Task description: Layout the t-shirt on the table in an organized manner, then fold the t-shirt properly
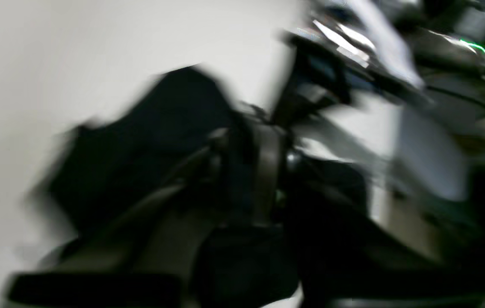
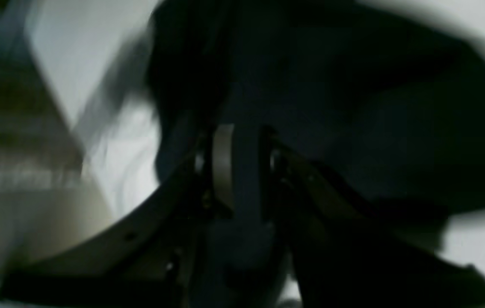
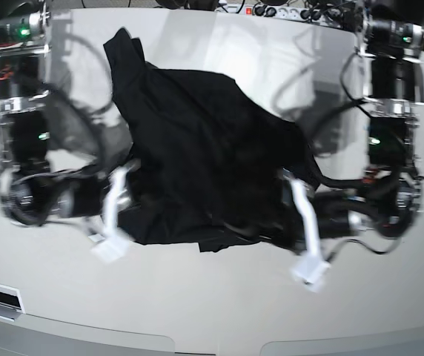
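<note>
The black t-shirt (image 3: 197, 141) lies rumpled across the middle of the white table (image 3: 219, 311), one end reaching toward the far left. In the motion-blurred right wrist view my right gripper (image 2: 242, 171) has its fingers close together above the dark t-shirt (image 2: 353, 98), at the shirt's near right edge. Also blurred, my left gripper (image 1: 249, 167) has its narrow fingers above the black t-shirt (image 1: 152, 141), at the shirt's near left edge. In the base view both sets of fingertips are above the cloth.
Both arm bases (image 3: 19, 111) (image 3: 393, 96) stand at the table's far corners, with looping cables beside them. A power strip with plugs (image 3: 286, 9) lies along the back edge. The table's curved front edge (image 3: 212, 340) runs close to the bottom of the base view.
</note>
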You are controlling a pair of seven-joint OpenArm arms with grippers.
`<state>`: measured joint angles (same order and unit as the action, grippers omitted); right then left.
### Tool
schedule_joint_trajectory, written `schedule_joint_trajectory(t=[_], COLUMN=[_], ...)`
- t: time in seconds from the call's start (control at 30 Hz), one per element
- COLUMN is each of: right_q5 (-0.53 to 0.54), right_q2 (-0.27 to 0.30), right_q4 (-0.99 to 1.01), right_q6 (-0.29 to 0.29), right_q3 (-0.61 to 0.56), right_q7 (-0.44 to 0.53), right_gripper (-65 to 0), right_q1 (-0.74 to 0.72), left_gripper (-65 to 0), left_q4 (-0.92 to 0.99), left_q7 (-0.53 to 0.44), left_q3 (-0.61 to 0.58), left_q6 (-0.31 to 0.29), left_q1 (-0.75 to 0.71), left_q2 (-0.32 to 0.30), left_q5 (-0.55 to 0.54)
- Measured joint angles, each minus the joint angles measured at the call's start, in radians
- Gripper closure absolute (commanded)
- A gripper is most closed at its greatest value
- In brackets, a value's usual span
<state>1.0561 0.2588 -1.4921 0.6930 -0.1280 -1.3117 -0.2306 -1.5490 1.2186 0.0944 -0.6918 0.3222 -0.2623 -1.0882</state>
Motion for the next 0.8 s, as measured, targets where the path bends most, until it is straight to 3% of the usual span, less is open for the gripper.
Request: schedule_joint_trajectory(t=[0.03,0.1,0.23,0.37,0.5,0.53,0.67,0.73,0.8], right_q5=[-0.006,-0.054,-0.188,-0.283,-0.464,-0.541,-0.878,-0.943,-0.940], right_q2=[-0.010,-0.026,-0.047,-0.091,-0.141,-0.148,-0.146,-0.145,-0.143], right_q4=[0.000,0.000,0.000,0.000,0.000,0.000,0.000,0.000,0.000], right_q6=[0.000,0.000,0.000,0.000,0.000,-0.023,-0.249,-0.316,-0.316], right_q3=[-0.045,-0.127,-0.264,-0.407,-0.565,-0.603,-0.736,-0.770,-0.791], right_q7=[0.005,0.052,0.144,0.185,0.293,0.329,0.460,0.473,0.474], right_gripper=[-12.2,-12.5,-21.6,-26.6,-27.5,-29.1,-40.2,-40.7,-40.7], right_q1=[-0.001,-0.002,-0.003,-0.003,0.003,0.005,0.019,0.034,0.055], left_gripper=[0.0,0.0,0.0,0.0,0.0,0.0,0.0,0.0,0.0], left_q4=[0.000,0.000,0.000,0.000,0.000,0.000,0.000,0.000,0.000], left_q7=[-0.034,-0.106,-0.173,-0.180,-0.192,-0.200,-0.202,-0.203,-0.209], left_q3=[0.021,0.044,0.044,0.045,0.044,0.044,0.044,0.044,0.044], left_q6=[-0.002,-0.001,0.090,0.112,0.111,0.109,0.108,0.109,0.108], left_q1=[0.004,0.008,0.002,-0.006,-0.015,-0.022,-0.047,-0.057,-0.065], left_q2=[-0.021,-0.061,-0.143,-0.215,-0.248,-0.254,-0.255,-0.255,-0.254], left_q5=[0.043,0.137,0.307,0.345,0.345,0.349,0.372,0.371,0.370])
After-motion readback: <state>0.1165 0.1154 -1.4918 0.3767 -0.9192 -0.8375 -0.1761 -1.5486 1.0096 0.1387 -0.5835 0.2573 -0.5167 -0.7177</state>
